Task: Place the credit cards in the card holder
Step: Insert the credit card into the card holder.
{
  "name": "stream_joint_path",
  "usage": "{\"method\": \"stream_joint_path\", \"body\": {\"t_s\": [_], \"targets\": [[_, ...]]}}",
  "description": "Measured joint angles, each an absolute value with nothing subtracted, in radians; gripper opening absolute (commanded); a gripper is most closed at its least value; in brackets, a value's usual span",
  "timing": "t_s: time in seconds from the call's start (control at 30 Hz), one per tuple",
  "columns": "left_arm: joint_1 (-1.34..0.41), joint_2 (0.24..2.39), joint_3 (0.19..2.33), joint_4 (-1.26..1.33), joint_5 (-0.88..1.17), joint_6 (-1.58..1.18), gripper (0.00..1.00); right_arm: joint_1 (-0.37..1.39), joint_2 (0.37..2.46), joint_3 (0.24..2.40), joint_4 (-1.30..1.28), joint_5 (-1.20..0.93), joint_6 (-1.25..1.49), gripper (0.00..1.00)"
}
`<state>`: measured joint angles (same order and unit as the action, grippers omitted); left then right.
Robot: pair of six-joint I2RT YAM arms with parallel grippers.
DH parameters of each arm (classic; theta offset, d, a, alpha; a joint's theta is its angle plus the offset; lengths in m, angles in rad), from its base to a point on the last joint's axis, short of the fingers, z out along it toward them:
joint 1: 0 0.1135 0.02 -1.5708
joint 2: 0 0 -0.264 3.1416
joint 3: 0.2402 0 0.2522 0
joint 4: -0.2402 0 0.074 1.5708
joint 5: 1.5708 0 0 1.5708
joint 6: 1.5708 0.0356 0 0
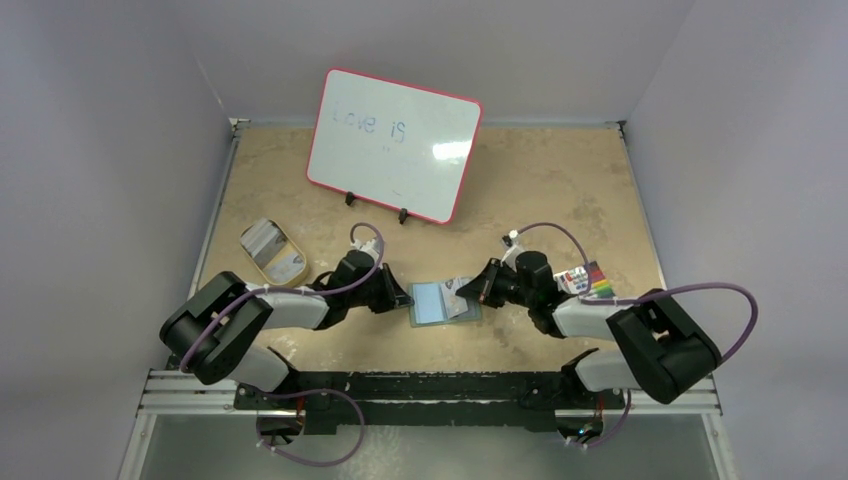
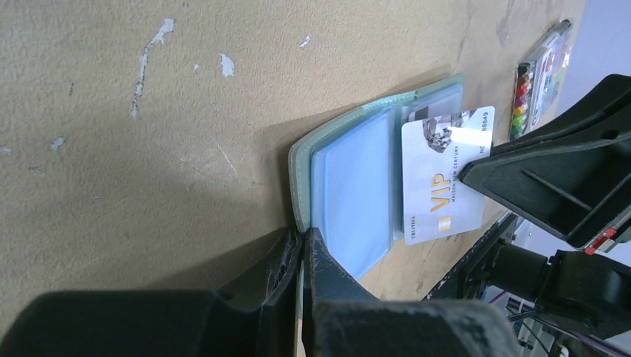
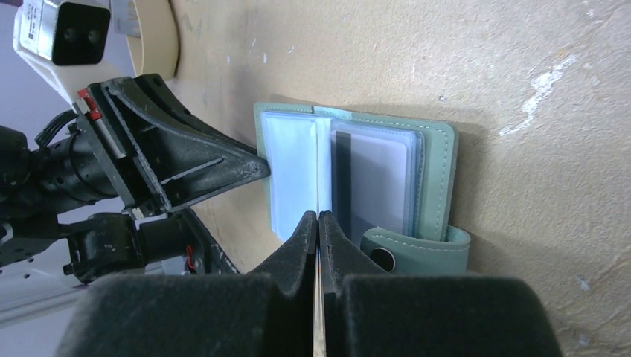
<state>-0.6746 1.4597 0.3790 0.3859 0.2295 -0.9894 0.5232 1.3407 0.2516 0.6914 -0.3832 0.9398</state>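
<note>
The right claw (image 3: 318, 223) is closed on a card (image 2: 440, 175), gripping it by one long edge. From its own camera the card is seen edge-on btw. the fingers. Just ahead of the fingertips lies the holder (image 3: 439, 149), open flat on the counter (image 2: 149, 111), w/ the card over its clear pockets, near the fold. Whether the leading edge is already inside a pocket, I cannot tell. To the right of this claw a striped card (image 3: 372, 175) sits behind clear plastic, so it seems already stored. Opposite, the left claw (image 2: 303, 249) is closed on the rim of the holder's far cover, pinning it.

For the step in hand, i.e. sliding the card in, I think the card should be almost flat and parallel to the pocket mouth. One corner goes in first, then a slow push. The left claw must hold firm, otherwise the holder may slide away or a leaf may fold up. Release only when most of the card is inside.

Writing: the card shows "VIP" in gold; the small print beside it is too small to be sure. Far beyond both claws, a whiteboard (image 1: 393, 143) reads "Love is".
</note>
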Motion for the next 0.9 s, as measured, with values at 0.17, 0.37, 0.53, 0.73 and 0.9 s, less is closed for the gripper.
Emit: {"method": "stream_joint_path", "body": {"t_s": [0.17, 0.37, 0.53, 0.73, 0.9], "targets": [[-0.675, 1.46, 0.366, 0.41, 0.226, -1.01, 0.0, 0.524, 1.357, 0.252, 0.699, -0.356, 0.936, 0.0], [-0.675, 1.46, 0.365, 0.413, 0.225, -1.013, 0.0, 0.524, 1.374, 0.252, 0.73, -0.35, 0.921, 0.0], [-0.675, 1.46, 0.36, 0.424, 0.222, -1.016, 0.0, 0.524, 1.433, 0.252, 0.791, -0.362, 0.916, 0.0], [-0.675, 1.46, 0.355, 0.433, 0.215, -1.028, 0.0, 0.524, 1.483, 0.236, 0.88, -0.388, 0.928, 0.0], [-0.676, 1.46, 0.355, 0.434, 0.211, -1.031, 0.0, 0.524, 1.491, 0.221, 0.92, -0.394, 0.935, 0.0]]}}
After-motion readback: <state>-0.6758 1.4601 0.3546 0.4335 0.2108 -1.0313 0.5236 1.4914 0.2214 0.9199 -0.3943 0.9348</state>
